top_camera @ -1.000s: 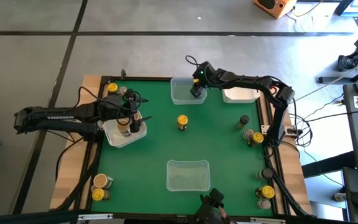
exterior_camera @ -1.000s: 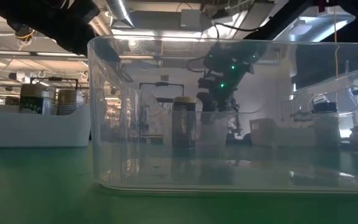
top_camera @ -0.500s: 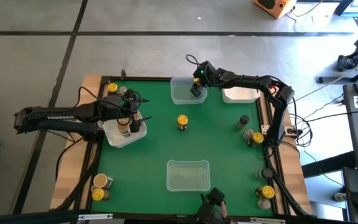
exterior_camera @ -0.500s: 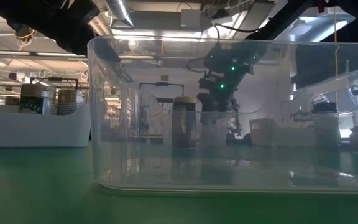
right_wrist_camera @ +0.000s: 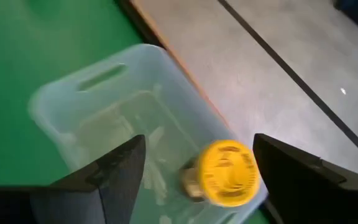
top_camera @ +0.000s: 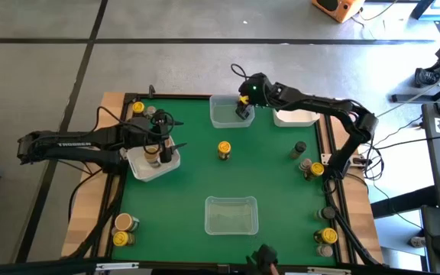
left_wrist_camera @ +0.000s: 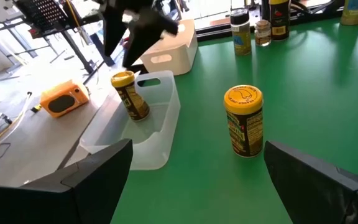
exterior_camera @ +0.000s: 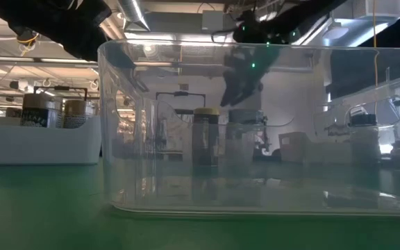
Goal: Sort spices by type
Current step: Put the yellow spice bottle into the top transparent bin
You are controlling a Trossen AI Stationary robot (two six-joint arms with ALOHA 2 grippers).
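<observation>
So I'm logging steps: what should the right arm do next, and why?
Probably go for the yellow-lid jar mid-table. The right gripper is open above the clear tub, where a yellow jar already stands free, so that drop looks done.

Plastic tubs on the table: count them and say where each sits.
4: far clear tub, back middle; far white tub, right of it; left white tub, left side; near clear tub, front middle. None looks hidden.

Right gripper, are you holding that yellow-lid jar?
No. The right gripper is open above the clear tub; the yellow-lid jar stands free inside it. The left gripper is open too.
</observation>
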